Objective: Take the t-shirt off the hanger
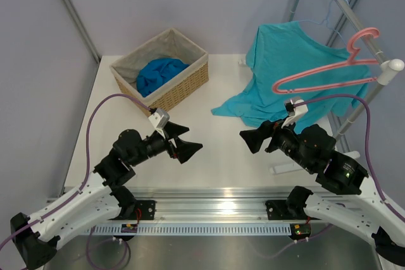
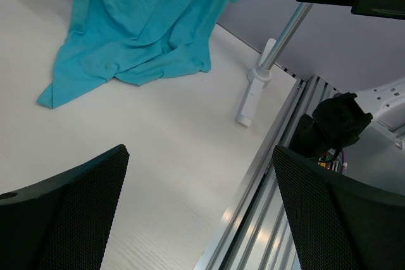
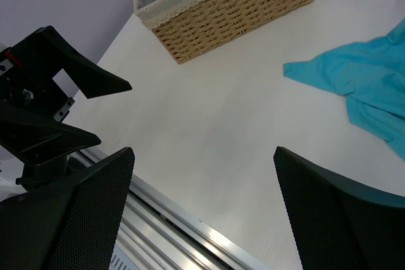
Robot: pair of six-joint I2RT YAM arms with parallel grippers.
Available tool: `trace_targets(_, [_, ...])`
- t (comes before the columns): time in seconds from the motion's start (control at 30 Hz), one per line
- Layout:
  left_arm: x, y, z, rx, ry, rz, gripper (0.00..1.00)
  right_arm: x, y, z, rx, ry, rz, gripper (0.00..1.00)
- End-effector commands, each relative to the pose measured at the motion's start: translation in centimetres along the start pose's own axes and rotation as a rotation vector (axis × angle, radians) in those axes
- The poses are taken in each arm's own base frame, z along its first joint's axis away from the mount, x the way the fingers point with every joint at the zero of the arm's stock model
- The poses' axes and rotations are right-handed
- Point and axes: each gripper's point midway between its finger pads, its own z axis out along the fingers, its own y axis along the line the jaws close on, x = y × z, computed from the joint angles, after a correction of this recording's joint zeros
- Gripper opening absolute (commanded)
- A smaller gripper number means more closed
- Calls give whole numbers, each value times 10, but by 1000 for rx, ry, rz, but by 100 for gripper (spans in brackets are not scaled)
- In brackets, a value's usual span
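Observation:
The teal t-shirt (image 1: pixel 285 55) hangs on the thin light-blue wire hanger (image 1: pixel 330 12) from the rack rail at the back right. Its lower part drapes onto the table, and the hanger's shoulders are hidden inside it. My left gripper (image 1: pixel 188 140) is open and empty, high over the table's near middle and pointing right. My right gripper (image 1: pixel 253 136) is open and empty, pointing left, just in front of the shirt's draped hem. The shirt shows in the left wrist view (image 2: pixel 145 23) and in the right wrist view (image 3: pixel 361 86), beyond the open grippers (image 2: pixel 199 213) (image 3: pixel 202 213).
A pink plastic hanger (image 1: pixel 329 71) hangs on the slanted rack rail (image 1: pixel 364 26) above my right arm. A wicker basket (image 1: pixel 180 86) with a royal-blue cloth (image 1: pixel 161 74) stands at the back left. The rack's white foot (image 2: pixel 253 90) stands near the table's front edge.

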Motion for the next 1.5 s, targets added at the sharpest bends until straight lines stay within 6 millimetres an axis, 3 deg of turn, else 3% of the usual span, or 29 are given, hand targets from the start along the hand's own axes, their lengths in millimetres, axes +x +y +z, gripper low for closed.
trace_targets(0.0, [-10,-7,1,34,-39,22,99,-11,10,-3,-47,-49,13,99])
trace_targets(0.23, [-11,-9,1,38,-36,16,99,-22,13,-4,-47,-73,26,99])
trace_targets(0.33, [-7,-8,6,43,-12,-3,99,-42,27,-4,-92,-126,60,100])
trace_targets(0.4, [0,-6,12,43,17,-19,99,-66,34,-4,-90,-176,95,100])
trace_targets(0.47, [5,-7,13,53,34,-29,99,-85,27,-2,-13,-219,117,99])
trace_targets(0.53, [9,-5,12,44,32,-37,99,-126,34,9,61,-266,100,100])
trace_targets(0.57, [11,-4,10,43,31,-38,99,-127,30,9,80,-272,78,100])
trace_targets(0.6, [13,-4,9,41,28,-42,99,-151,38,4,76,-315,72,99])
trace_targets(0.63, [18,-2,8,36,31,-48,99,-150,38,24,114,-288,11,99])
trace_targets(0.7, [21,-1,7,39,33,-50,99,-173,42,38,160,-312,-32,99])
trace_targets(0.83, [34,1,7,37,52,-69,99,-209,13,41,393,-453,-120,100])
trace_targets(0.87, [36,2,7,41,52,-71,99,-228,4,33,468,-556,-84,99])
trace_targets(1.0, [41,1,5,52,52,-81,99,-248,-20,34,619,-667,-119,100])
trace_targets(1.03, [42,0,4,58,50,-81,99,-253,-34,34,654,-685,-114,100])
trace_targets(1.13, [42,1,2,52,41,-79,99,-248,-61,54,653,-641,-36,100])
trace_targets(1.17, [43,3,2,40,46,-80,99,-241,-83,59,683,-580,-39,100])
trace_targets(1.3, [22,-5,5,54,24,-67,99,-231,-106,84,746,-517,-41,99])
trace_targets(1.47, [13,-10,4,68,5,-80,99,-219,-155,101,903,-464,42,100])
